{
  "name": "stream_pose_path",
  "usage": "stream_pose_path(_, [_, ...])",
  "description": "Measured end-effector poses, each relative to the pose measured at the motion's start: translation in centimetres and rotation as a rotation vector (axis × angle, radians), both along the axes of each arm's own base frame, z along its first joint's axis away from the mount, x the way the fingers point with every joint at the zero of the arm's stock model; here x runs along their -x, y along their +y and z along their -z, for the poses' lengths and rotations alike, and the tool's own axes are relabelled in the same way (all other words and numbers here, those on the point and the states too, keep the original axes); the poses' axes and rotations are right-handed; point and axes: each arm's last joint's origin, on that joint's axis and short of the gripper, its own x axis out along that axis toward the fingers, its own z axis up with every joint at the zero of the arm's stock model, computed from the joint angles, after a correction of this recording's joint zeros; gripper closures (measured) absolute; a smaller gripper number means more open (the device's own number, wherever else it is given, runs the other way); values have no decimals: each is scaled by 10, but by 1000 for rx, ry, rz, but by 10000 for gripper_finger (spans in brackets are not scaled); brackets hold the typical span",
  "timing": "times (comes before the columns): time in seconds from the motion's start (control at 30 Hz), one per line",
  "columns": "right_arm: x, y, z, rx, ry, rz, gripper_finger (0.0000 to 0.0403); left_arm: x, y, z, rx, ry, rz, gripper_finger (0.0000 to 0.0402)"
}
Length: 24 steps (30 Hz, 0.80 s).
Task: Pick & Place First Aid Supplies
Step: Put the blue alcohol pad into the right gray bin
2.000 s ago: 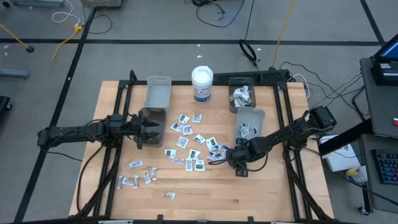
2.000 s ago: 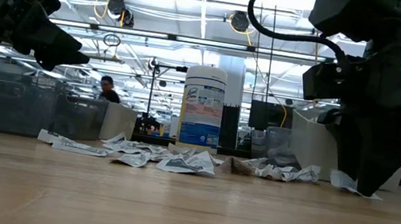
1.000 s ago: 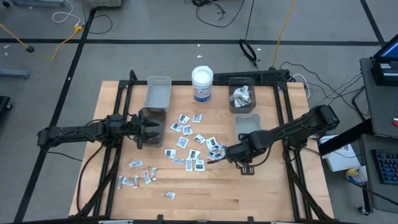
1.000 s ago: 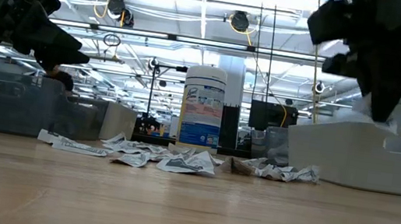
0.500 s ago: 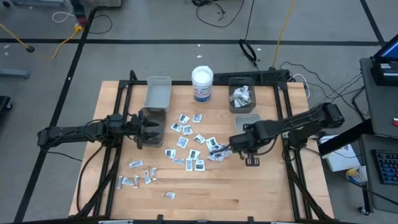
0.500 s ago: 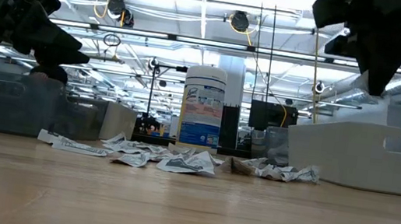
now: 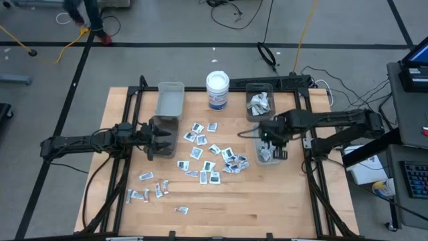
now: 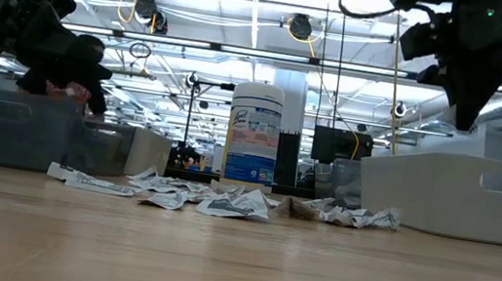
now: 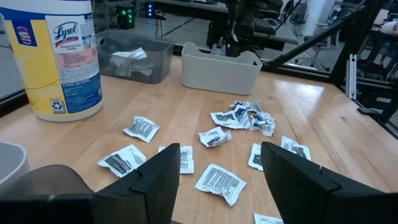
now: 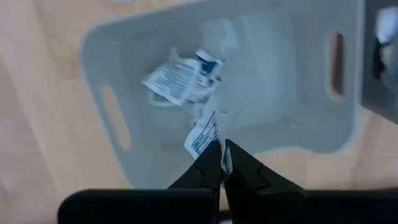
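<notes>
The first aid supplies, small white printed packets [image 7: 210, 157], lie scattered on the wooden table's middle, with more near the left front [image 7: 150, 191]. My right gripper [image 7: 268, 142] hangs pointing down over a pale grey bin [image 10: 124, 74], shut on one white packet [image 10: 205, 134]. A few packets [image 10: 177, 78] lie on the bin's floor. My left gripper [image 7: 162, 137] waits at the table's left, open and level above the table, its fingers [image 9: 155, 177] facing the scattered packets [image 9: 217, 180]. My right gripper pinches the white packet by one end [image 10: 214, 146] between its two fingertips. The fingers come from above, pointing down. The packet hangs below them, lifted clear, over the pale grey bin's inside.
A white round tub with a blue label [image 7: 217, 89] stands at the far middle. A dark bin with crumpled packets [image 7: 260, 104] sits behind the pale bin. A clear bin [image 7: 170, 99] stands at the far left, a dark one [image 7: 162, 126] by my left gripper.
My right gripper has risen from the packets at the table's middle right and gone toward the far edge, having closed on the packet. It now hangs over the pale grey bin, the packet lifted clear of the table.
</notes>
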Motion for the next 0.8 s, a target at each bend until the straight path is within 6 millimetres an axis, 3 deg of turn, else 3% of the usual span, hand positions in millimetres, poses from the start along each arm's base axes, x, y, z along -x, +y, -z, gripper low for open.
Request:
stream_pose_path(0.27, [-5,-26,11,12,-34,9,401,0,0,0,0,0,-1,172])
stream_pose_path(0.47, [-4,-29,39,19,-57,-28,393,0,0,0,0,0,-1,172])
stream_pose_path(0.67, [2,-28,65,17,-43,-50,355,0,0,0,0,0,-1,172])
stream_pose_path(0.8, [3,-28,68,14,-35,-35,305,0,0,0,0,0,-1,172])
